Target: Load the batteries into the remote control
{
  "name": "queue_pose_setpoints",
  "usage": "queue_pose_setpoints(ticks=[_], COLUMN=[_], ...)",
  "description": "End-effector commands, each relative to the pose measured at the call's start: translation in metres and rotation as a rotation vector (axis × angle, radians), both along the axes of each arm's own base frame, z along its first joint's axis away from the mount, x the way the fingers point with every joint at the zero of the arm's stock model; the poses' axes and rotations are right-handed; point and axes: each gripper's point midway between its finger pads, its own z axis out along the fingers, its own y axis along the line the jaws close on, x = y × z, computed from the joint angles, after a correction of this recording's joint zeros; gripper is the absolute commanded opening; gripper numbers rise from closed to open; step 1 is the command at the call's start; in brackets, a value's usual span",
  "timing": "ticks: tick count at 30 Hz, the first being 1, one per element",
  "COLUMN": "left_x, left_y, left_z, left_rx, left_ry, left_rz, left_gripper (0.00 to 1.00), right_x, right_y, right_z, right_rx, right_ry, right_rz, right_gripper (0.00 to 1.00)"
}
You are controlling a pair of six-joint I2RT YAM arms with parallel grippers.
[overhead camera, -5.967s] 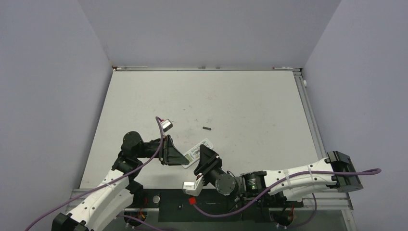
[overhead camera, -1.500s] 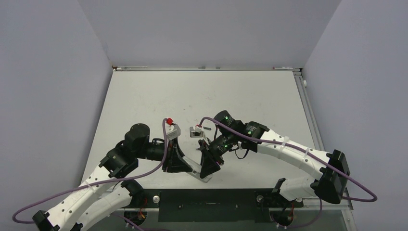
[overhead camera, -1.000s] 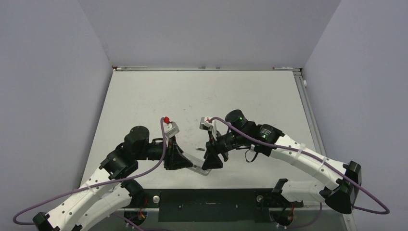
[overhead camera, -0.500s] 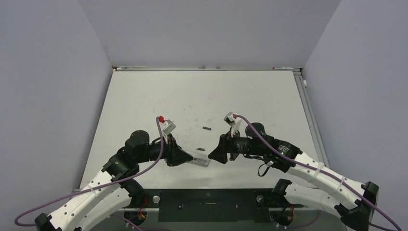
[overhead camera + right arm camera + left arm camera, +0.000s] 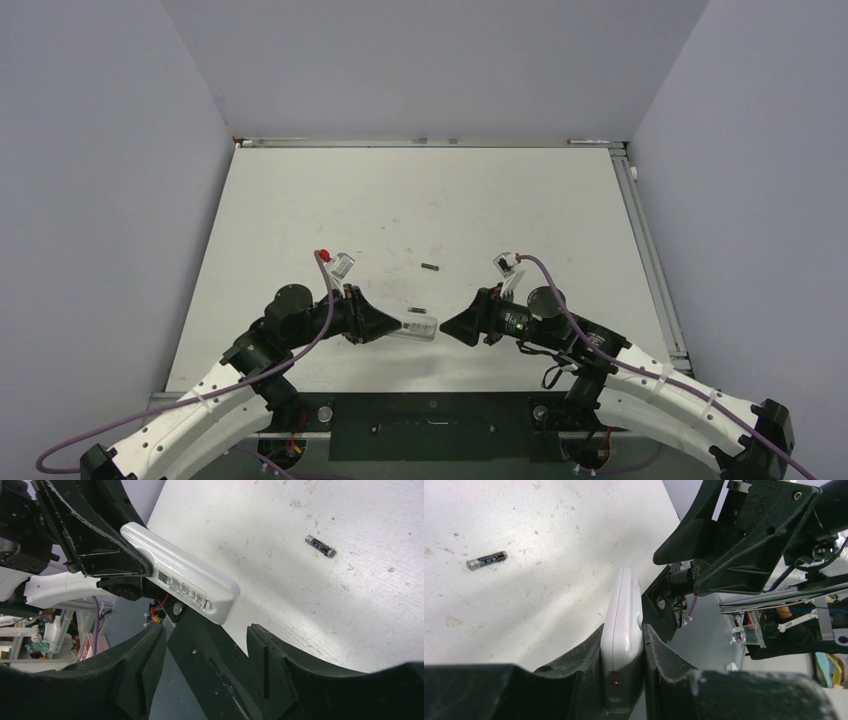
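Right tool (image 5: 446,325) now clear of remote control (image 5: 420,328), unclenched; left tool (image 5: 394,327) tight on it; label (image 5: 181,586) in right-wrist and top views.

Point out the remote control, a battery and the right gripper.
remote control (image 5: 622,630), left wrist view, its white side edge.
battery (image 5: 486,560), left wrist view, middle of its body.
right gripper (image 5: 446,325), top view, between its fingertips.

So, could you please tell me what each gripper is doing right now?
Left gripper: closed on the remote control.
Right gripper: open, holding nothing.
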Motion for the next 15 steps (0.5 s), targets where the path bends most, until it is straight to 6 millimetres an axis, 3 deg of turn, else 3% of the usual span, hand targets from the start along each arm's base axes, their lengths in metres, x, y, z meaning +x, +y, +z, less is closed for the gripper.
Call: queue_pose_setpoints(ticks=[1, 15], left_x=[0.008, 0.011], left_y=[-0.002, 0.003], left_z=[0.014, -0.009], left_rx=[-0.094, -0.071], left_ry=[0.016, 0.146], left_rz=[0.062, 0.139], left_gripper=[0.00, 0.00], right_x=[0.004, -0.007], right_y=[0.008, 0.037], right_z=[0.022, 0.019], right_rx=[0.157, 0.133], right_ry=[-0.013, 0.057], right_rz=[-0.022, -0.007], right_gripper=[0.59, 0.62])
